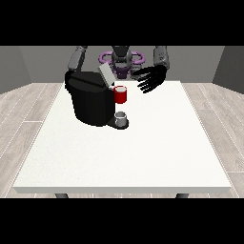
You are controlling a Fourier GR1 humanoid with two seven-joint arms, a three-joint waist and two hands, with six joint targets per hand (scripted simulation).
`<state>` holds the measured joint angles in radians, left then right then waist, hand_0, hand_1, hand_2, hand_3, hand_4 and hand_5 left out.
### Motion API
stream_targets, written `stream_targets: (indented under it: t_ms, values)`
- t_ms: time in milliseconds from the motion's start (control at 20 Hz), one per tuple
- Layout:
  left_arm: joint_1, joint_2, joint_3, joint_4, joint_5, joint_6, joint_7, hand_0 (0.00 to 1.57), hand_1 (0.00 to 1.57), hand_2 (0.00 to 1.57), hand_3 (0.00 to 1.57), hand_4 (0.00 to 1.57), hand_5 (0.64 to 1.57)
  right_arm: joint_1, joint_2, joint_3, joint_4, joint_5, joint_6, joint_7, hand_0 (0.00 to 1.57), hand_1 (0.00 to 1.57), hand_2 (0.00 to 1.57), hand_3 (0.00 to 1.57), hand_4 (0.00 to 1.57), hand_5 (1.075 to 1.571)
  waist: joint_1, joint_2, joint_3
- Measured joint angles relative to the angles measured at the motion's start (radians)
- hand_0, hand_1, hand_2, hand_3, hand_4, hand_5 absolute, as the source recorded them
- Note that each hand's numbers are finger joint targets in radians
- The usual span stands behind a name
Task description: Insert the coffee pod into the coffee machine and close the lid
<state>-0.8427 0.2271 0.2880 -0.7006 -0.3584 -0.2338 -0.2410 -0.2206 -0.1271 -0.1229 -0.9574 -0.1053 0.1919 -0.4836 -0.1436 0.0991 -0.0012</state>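
The black coffee machine stands on the white table, left of centre. Its grey lid is tilted up and open. A red thing at the machine sits at its front right, below the lid. Lower down, a grey thing rests on the machine's dark base; I cannot tell whether it is the pod. The hand at the view's right hovers above the table's far edge, just right of the lid, with its fingers spread and holding nothing. At the view's left the arm drops behind the machine, which hides its hand.
The robot's torso is behind the table's far edge. The white tabletop stretches wide to the front and to the right of the machine. Wooden floor surrounds the table.
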Motion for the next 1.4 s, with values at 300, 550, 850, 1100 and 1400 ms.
stream_targets:
  t_ms: [300,550,850,1100,1400]
  values:
    - [0.224,-0.095,0.026,0.019,0.077,-0.046,-0.109,0.00,0.00,0.00,0.00,0.35,1.571,0.110,0.043,0.085,-0.081,0.059,-0.029,0.040,0.00,0.00,0.00,0.00,0.01,1.571,0.056,-0.205,-0.0007]
    - [0.413,-0.095,0.040,0.047,0.106,-0.099,-0.155,0.00,0.00,0.00,0.00,0.28,1.571,0.175,0.091,0.174,-0.217,0.106,-0.065,0.123,0.00,0.00,0.00,0.00,0.27,1.571,0.056,-0.371,-0.0008]
    - [0.546,-0.104,0.046,0.041,0.132,-0.123,-0.169,0.00,0.00,0.00,0.00,0.35,1.571,0.191,0.117,0.280,-0.404,0.136,-0.137,0.221,0.00,0.00,0.00,0.00,0.20,1.571,0.067,-0.462,0.0002]
    - [0.626,-0.110,0.021,-0.024,0.147,-0.154,-0.192,0.00,0.00,0.00,0.00,0.30,1.571,0.186,0.116,0.308,-0.548,0.188,-0.193,0.319,0.00,0.00,0.00,0.00,0.47,1.571,0.104,-0.449,0.0006]
    - [0.629,-0.142,-0.020,-0.153,0.181,-0.169,-0.203,0.00,0.00,0.00,0.00,0.12,1.571,0.126,0.124,0.318,-0.579,0.229,-0.275,0.339,0.00,0.00,0.00,0.00,0.29,1.571,0.172,-0.314,0.0011]
